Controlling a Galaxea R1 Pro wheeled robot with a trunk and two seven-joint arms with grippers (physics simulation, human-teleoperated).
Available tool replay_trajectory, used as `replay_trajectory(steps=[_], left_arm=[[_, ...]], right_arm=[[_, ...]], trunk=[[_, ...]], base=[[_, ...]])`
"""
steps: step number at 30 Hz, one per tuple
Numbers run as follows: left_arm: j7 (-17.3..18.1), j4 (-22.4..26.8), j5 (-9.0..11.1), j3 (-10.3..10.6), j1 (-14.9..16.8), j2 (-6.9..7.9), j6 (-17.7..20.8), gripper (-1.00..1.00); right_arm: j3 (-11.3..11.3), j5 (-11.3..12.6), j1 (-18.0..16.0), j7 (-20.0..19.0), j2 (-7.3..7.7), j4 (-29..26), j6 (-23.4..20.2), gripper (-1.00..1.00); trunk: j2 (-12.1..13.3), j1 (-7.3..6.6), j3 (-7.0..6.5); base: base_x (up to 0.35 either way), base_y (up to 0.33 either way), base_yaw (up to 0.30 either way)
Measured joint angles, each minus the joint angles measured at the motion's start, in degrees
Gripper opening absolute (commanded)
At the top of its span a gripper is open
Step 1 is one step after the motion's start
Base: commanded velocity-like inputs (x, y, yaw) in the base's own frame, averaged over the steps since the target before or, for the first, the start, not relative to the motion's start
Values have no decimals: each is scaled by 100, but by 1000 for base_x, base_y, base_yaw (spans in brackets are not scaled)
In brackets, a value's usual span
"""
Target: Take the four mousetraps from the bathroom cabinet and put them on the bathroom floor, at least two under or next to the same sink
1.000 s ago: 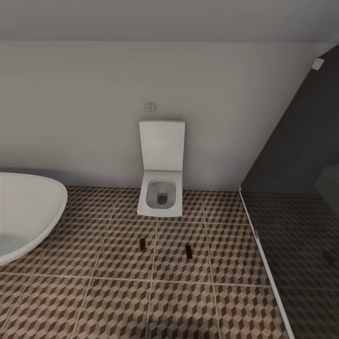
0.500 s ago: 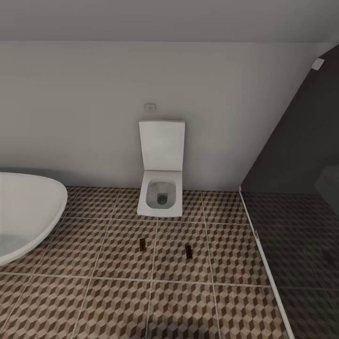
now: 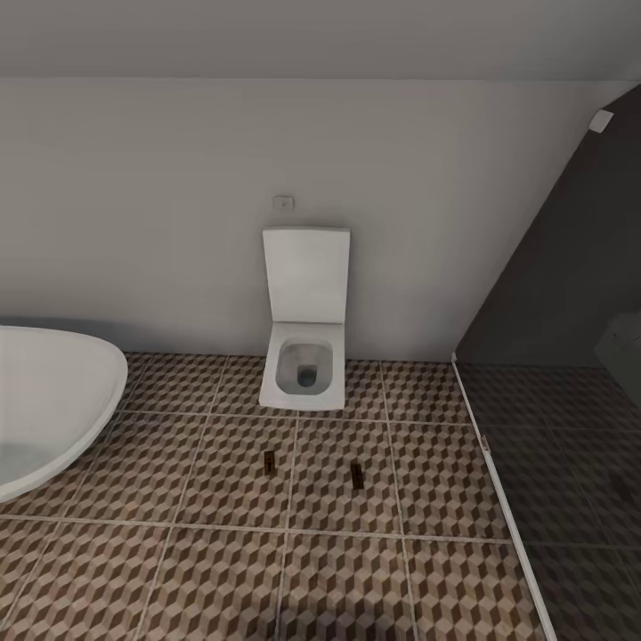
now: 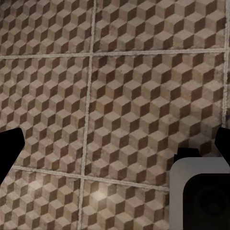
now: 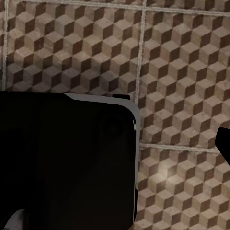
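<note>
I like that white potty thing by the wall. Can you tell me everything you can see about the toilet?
The toilet is white and boxy, with squared corners and a smooth, glossy look. Its flat rectangular lid stands up, leaning back against the pale wall, so the bowl is open, with a grey hollow inside. It sits against the wall above the cube-patterned bathroom floor. A small white plate is on the wall above it.

The bathroom floor point(image 3: 223, 499) bore brown-and-beige cube-patterned tiles with light grout, two dark brown mousetraps point(image 3: 269, 459) lay on it, and the toilet point(image 3: 305, 316) and bathtub point(image 3: 53, 392) were white.
</note>
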State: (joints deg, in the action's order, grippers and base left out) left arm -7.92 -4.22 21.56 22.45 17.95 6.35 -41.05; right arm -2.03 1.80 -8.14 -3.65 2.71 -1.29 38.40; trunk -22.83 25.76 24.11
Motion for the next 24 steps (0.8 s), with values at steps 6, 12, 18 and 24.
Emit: replay_trajectory(steps=[6,12,18,24], left_arm=[[0,0,0,0,0,0,0,100],[0,0,0,0,0,-2,0,100],[0,0,0,0,0,0,0,100],[0,0,0,0,0,1,0,100]], right_arm=[[1,0,0,0,0,0,0,100],[0,0,0,0,0,0,0,100],[0,0,0,0,0,0,0,100],[0,0,0,0,0,0,0,100]], trunk=[[0,0,0],[0,0,0],[0,0,0],[0,0,0]], base=[[0,0,0],[0,0,0],[0,0,0],[0,0,0]])
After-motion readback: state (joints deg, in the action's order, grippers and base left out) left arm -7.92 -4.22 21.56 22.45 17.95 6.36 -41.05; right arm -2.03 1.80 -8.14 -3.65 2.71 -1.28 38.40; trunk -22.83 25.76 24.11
